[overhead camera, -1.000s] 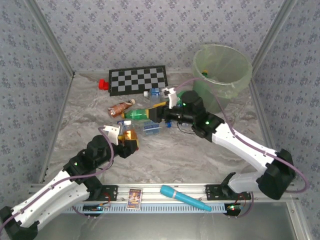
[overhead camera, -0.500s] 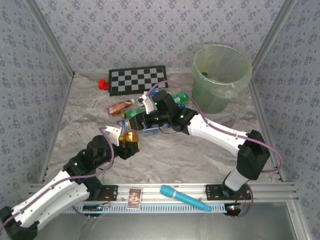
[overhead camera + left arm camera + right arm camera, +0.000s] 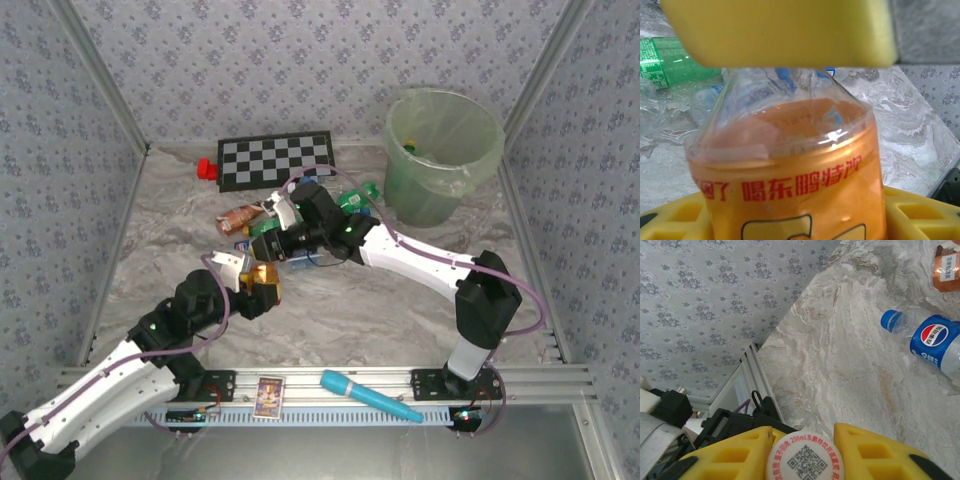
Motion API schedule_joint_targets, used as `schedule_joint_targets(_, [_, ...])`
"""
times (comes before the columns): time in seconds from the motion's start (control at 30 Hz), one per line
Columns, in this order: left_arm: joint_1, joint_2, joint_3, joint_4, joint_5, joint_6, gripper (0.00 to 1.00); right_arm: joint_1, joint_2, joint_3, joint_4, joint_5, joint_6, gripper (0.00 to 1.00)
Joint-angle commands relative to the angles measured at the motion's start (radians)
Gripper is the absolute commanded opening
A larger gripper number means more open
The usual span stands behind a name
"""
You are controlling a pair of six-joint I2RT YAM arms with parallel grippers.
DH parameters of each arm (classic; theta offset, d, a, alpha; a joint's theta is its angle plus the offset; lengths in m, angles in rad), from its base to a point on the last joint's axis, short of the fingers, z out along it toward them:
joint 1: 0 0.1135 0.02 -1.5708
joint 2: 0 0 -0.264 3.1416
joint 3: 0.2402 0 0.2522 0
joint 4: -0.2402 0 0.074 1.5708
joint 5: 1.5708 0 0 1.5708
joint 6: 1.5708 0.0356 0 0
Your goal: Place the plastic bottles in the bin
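My left gripper [image 3: 258, 283] is shut on a clear plastic bottle with an orange label [image 3: 790, 175], its yellow fingers to the left and right of it [image 3: 790, 130]. My right gripper [image 3: 264, 238] reaches left over the pile of bottles. Its yellow fingers [image 3: 802, 450] are shut on a white cap with a QR code [image 3: 802, 462]; what is under the cap is hidden. A blue-labelled bottle [image 3: 937, 340] and a brown one [image 3: 947, 265] lie beyond it. A green bottle [image 3: 352, 200] lies by the right forearm. The pale green bin [image 3: 445, 190] stands at the back right.
A checkerboard [image 3: 277, 160] and a small red block [image 3: 207, 169] lie at the back. A turquoise tube [image 3: 370, 396] and a card [image 3: 268, 396] rest on the front rail. Patterned walls close in on both sides.
The right arm has swung left from beside the green bottle to the left part of the pile, and its jaws have closed. The left arm holds still with its bottle.
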Motion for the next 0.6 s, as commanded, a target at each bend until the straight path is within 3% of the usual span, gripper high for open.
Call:
schedule_joint_targets(0.0, [-0.007,0.004,0.023,0.038,0.024,0.014,0.62,-0.01,-0.008,0.015,0.004,-0.008,0.005,0.27])
schedule_joint_targets(0.07, [-0.007,0.007,0.027,0.034,0.015,0.01,0.72,-0.021,-0.03,-0.006,0.022,0.005,0.013,0.25])
schedule_joint_targets(0.17, [-0.008,0.004,0.038,0.024,-0.006,0.003,0.99,-0.052,-0.076,-0.039,0.03,0.025,0.018,0.25])
schedule_joint_targets(0.33, [-0.008,-0.022,0.053,0.007,-0.05,-0.009,1.0,-0.149,-0.198,-0.089,-0.022,0.107,-0.01,0.24])
schedule_joint_targets(0.57, [-0.007,-0.052,0.011,0.038,-0.089,-0.059,1.0,-0.373,-0.429,-0.107,-0.135,0.357,-0.078,0.2])
